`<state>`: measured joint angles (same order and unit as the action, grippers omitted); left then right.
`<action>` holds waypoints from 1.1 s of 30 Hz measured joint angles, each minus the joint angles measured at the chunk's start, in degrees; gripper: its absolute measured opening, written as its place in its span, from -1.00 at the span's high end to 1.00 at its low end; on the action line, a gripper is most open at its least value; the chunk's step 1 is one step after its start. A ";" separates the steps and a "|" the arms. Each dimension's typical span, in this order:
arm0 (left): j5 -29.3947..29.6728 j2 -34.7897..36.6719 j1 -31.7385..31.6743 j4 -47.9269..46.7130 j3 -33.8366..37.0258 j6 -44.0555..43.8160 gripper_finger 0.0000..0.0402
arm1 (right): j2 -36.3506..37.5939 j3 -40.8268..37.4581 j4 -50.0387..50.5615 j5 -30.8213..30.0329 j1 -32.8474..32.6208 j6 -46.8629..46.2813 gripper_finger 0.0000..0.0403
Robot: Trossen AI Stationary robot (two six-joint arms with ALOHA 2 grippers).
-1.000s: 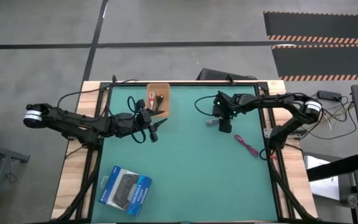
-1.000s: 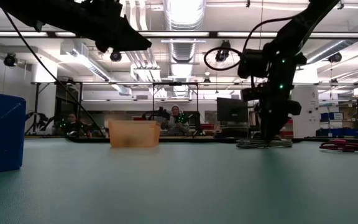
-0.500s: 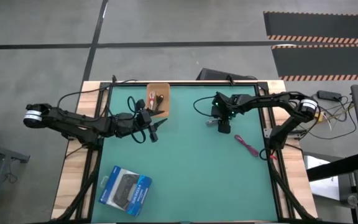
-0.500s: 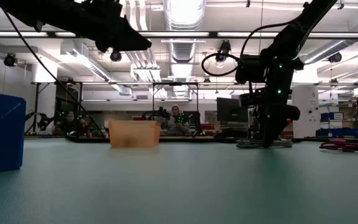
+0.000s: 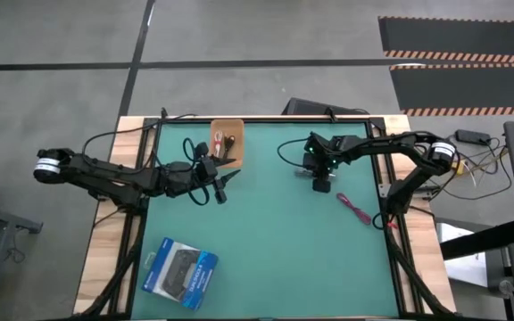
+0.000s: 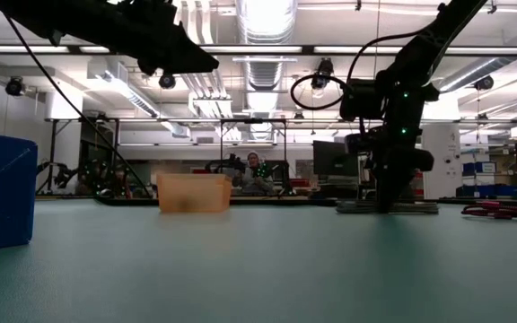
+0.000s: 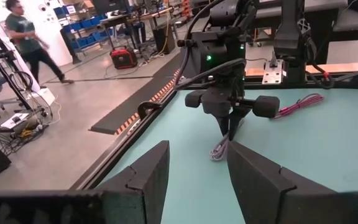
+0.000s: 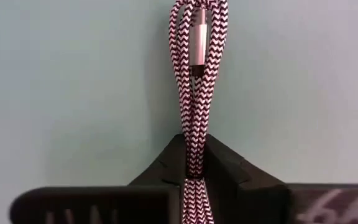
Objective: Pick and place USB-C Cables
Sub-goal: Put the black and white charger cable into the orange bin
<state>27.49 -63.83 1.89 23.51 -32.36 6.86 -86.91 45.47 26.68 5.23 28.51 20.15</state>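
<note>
A silver-grey braided USB-C cable (image 8: pixel 197 68) lies bundled on the green table, far right of the middle. My right gripper (image 5: pixel 321 184) stands over it, shut on it; the left wrist view shows this gripper (image 7: pixel 230 124) and the cable (image 7: pixel 219 149) too. A magenta-pink cable (image 5: pixel 357 209) lies on the table nearer the right edge. More cables rest in a small orange bin (image 5: pixel 227 143) at the far edge. My left gripper (image 5: pixel 223 189) hangs open above the table near that bin, nothing between its fingers (image 7: pixel 148 180). My right gripper pinches the bundled strands of the silver-grey cable (image 8: pixel 195 163) between its two fingers. The fingers come from above, pointing down. The bundle runs out straight from between the fingertips and lies flat on the table; its part behind them shows between the fingers.
A blue-and-black box (image 5: pixel 181 272) sits near the table's front left. Wooden borders and black rails (image 5: pixel 395 241) frame the green mat. In the low view the bin (image 6: pixel 193 193) stands far back and the box (image 6: pixel 3 188) close at the left. People show in the room beyond.
My right gripper has sunk a little lower onto the silver-grey cable, which stays on the table.
</note>
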 joint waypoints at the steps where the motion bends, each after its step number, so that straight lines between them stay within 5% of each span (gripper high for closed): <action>1: 0.00 0.00 0.00 0.00 0.00 -0.02 0.27 | 0.00 0.00 -0.05 0.14 0.00 -0.64 0.90; 16: -0.02 0.00 0.04 0.02 0.00 -0.45 0.27 | 9.24 -2.61 -6.95 3.51 -0.76 -6.16 0.91; 33: -0.04 0.00 0.02 0.08 0.00 -0.63 0.27 | 25.94 -19.01 -33.18 3.83 -4.39 -19.12 0.91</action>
<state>27.45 -63.83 1.91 23.59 -32.36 6.23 -60.98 26.46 -6.50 9.06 24.12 1.03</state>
